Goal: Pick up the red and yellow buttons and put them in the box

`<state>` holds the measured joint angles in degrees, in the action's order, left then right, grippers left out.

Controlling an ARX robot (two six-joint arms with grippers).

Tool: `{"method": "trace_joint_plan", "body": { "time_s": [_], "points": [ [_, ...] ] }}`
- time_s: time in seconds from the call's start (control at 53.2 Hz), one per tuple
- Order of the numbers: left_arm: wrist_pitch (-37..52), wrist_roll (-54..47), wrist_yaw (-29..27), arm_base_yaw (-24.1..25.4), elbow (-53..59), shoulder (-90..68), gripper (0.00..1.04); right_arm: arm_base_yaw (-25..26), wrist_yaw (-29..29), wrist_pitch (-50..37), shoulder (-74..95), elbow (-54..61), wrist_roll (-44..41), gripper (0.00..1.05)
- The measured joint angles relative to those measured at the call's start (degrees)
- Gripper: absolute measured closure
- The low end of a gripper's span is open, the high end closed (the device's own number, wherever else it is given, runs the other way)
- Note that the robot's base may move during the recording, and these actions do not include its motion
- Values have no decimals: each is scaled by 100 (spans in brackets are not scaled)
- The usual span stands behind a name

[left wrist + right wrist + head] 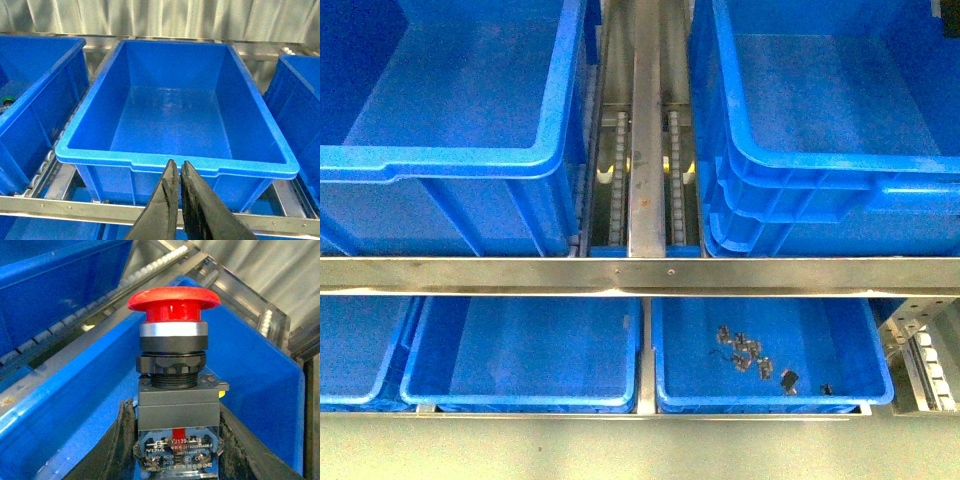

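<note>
My right gripper (175, 445) is shut on a red button (173, 302), gripping its clear contact block between both fingers (116, 440). The red mushroom cap points away from the wrist, over the inside of a blue crate (260, 365). A small bit of yellow (221, 393) shows behind the button's body. My left gripper (178, 167) is shut and empty, just in front of the near rim of a large, deep, empty blue box (170, 162). Only a dark bit of one arm shows in the front view, where two large blue crates (535, 160) (740, 150) stand on the upper shelf.
A steel crossbar (640, 275) runs in front of the crates, with roller rails (645, 150) between them. Shallower blue trays (520, 385) sit on the lower shelf; one holds several small dark parts (750, 355). A green-capped part (6, 100) lies in the neighbouring crate.
</note>
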<state>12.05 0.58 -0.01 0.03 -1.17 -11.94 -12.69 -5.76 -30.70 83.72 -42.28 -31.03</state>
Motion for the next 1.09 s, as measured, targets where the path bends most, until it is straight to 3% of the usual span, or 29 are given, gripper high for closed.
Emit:
{"method": "trace_joint_plan", "body": {
  "time_s": [0.15,0.244,0.526,0.846,1.015,1.091],
  "points": [
    [-221,0,0,0,0,216,102,0,9,4,42,-17,4,71],
    [-1165,-7,0,0,0,1003,102,13,26,20,68,-50,20,71],
    [-1209,-9,0,0,0,1110,101,103,133,31,179,-125,44,71],
    [-1209,-11,0,0,0,1110,43,468,81,127,949,-737,125,71],
    [-1209,-11,-2,0,0,1110,9,695,343,807,2459,-2267,498,71],
    [-1209,-20,0,0,0,1110,8,767,540,1338,3257,-3272,887,71]
  ]
}}
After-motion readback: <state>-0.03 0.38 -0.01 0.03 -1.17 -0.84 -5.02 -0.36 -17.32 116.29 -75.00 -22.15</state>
